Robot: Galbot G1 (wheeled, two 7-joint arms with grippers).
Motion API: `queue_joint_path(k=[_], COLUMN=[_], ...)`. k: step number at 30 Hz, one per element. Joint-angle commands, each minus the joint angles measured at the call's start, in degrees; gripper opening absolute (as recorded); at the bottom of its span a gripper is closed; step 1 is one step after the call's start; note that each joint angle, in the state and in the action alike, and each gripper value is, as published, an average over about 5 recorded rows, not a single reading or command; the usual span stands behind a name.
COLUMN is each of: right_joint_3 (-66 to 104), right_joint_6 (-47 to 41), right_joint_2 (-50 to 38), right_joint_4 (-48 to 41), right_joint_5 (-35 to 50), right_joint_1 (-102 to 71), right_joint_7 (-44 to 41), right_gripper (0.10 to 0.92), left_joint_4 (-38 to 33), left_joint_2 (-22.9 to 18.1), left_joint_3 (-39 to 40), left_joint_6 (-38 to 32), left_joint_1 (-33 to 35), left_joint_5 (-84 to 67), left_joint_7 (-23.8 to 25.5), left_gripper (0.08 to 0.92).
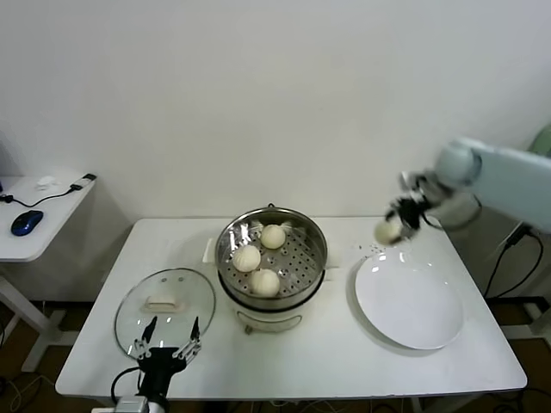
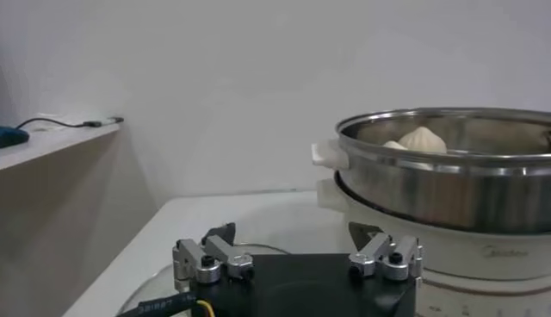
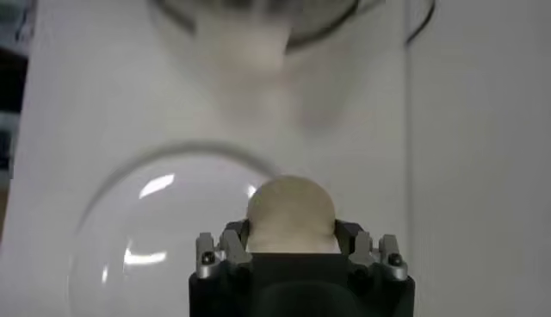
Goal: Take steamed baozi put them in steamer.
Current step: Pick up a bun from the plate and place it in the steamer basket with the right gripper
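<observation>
At the right of the head view, the right gripper (image 1: 394, 225) hung in the air above the far edge of the white plate (image 1: 410, 303), its fingers clamped on one steamed baozi (image 1: 386, 231). The right wrist view showed the same bun (image 3: 290, 214) held between the two fingers, with the plate (image 3: 120, 250) below it.

In the middle of the head view stood the steamer (image 1: 271, 258) on the white table (image 1: 344, 361). Three more baozi lay on its perforated tray: one toward the back (image 1: 273, 236), one at the left (image 1: 246, 257), one at the front (image 1: 265, 281).

At the lower left of the frame, the left gripper (image 1: 165, 337) hung raised over the near table edge, fingers spread apart and holding nothing, just in front of the glass lid (image 1: 164, 299) lying flat on the table. In the left wrist view its fingers (image 2: 205, 261) pointed toward the back wall, left of the steamer (image 2: 448, 172).
</observation>
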Motion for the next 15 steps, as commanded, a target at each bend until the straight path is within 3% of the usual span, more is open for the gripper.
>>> queue_joint_path(k=[1,5,15], right_joint_3=[-7.73,-6.16,-5.86], right_joint_6=[-10.21,-12.98,-16.01], right_joint_2=[14.53,19.34,21.06], right_joint_4=[15.3,16.5,8.34], right_joint_5=[27.08,27.19,14.14], right_joint_1=[19.53,13.24,-4.07], right_joint_7=[7.42,11.77,16.35], right_gripper=[0.662,0.662,0.662], left_joint_4=[-0.14,-0.12,0.66], left_joint_2=[0.67,0.97,0.87], left_joint_3=[-0.05,-0.16,-0.3], left_joint_6=[0.06,0.03,0.06], left_joint_1=[-0.24,-0.47,-1.33], left_joint_5=[-0.53,-0.88,-1.46], left_joint_7=[0.01,0.0,0.08], left_gripper=[0.823,0.823,0.823])
